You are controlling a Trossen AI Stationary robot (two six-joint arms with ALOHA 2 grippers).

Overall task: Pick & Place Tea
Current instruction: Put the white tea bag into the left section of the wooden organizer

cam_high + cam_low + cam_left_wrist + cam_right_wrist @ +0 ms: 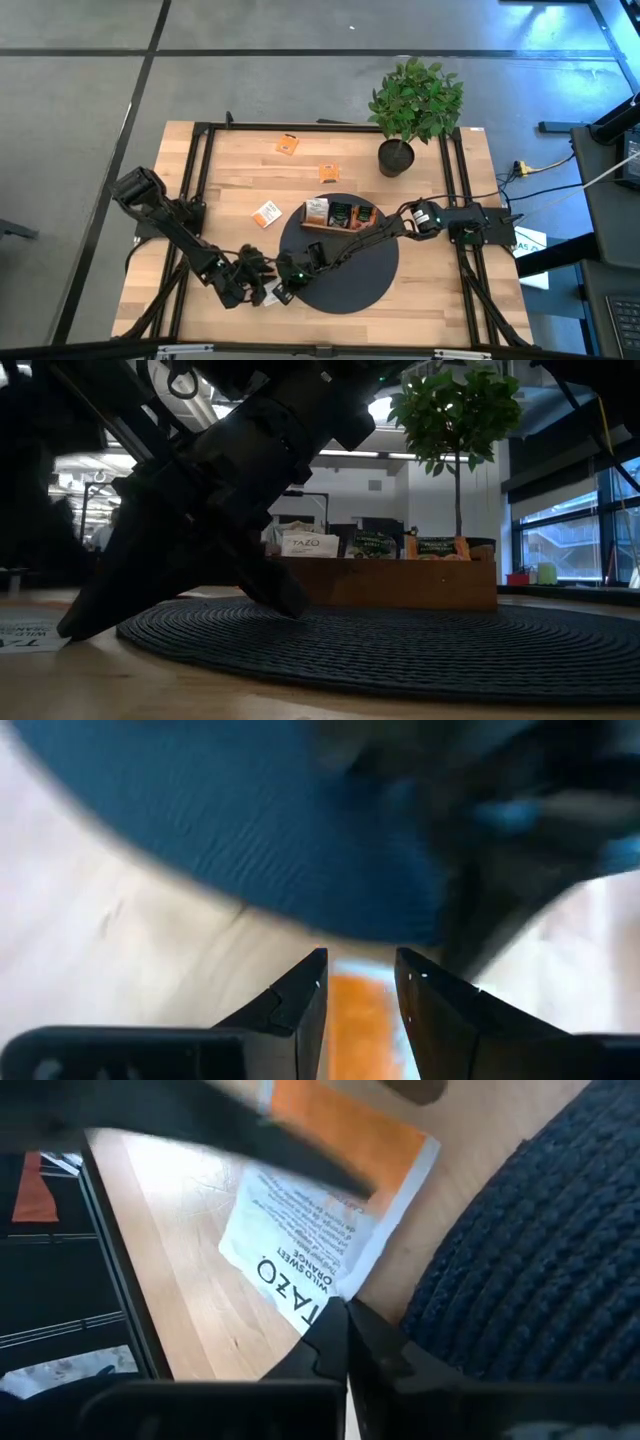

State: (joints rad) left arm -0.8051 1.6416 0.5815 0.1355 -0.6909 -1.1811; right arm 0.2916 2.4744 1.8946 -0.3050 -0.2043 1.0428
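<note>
White-and-orange sachet, dark ribbed mat

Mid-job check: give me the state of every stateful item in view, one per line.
Right end effector: shut on white-and-orange sachet at the mat edge.
Left end effector: open, over same sachet.
Wooden tray: on mat, holds sachets.
Three loose sachets: flat on table.

grey floor, bright windows, ceiling lights behind
</note>
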